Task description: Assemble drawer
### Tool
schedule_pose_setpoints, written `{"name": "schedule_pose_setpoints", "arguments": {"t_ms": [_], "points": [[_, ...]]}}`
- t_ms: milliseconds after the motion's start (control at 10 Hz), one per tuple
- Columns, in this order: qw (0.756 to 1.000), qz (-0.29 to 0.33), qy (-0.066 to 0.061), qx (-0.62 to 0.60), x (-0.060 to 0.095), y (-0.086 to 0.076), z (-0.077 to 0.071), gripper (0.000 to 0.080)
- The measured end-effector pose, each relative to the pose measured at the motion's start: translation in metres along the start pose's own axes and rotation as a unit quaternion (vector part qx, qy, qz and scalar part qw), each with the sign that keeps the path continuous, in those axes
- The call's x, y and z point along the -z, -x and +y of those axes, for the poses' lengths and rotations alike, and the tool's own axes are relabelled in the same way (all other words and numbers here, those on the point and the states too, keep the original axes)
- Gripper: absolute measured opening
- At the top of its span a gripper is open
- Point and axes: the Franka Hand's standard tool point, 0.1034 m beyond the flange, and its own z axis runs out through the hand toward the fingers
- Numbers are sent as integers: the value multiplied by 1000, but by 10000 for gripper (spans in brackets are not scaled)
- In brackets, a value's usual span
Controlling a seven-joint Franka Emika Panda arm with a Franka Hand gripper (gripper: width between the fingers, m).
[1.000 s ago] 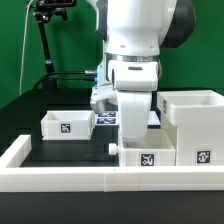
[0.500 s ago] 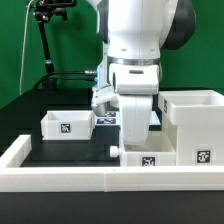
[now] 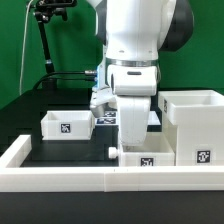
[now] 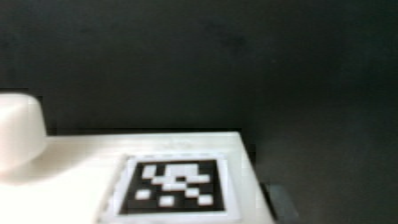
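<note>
I can read no words, numbers or brand names anywhere; the only signs are black-and-white square tags. One tag [image 3: 201, 156] stands low on the front of the tall case [image 3: 190, 125], a second tag [image 3: 147, 160] on the near tray [image 3: 166, 158] touching the case on the exterior view's left, and a third tag [image 3: 66, 127] on the far tray [image 3: 50, 122], well apart from the case on that same side. My wrist camera shows one such tag [image 4: 178, 185] close up on a white surface [image 4: 107, 150], its pattern blurred.
</note>
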Motion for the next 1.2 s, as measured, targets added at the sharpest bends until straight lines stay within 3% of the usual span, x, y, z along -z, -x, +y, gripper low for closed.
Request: {"name": "schedule_pose_setpoints", "arguments": {"t_ms": [1200], "points": [[1000, 1, 3, 4, -1, -6, -1, 42]]}}
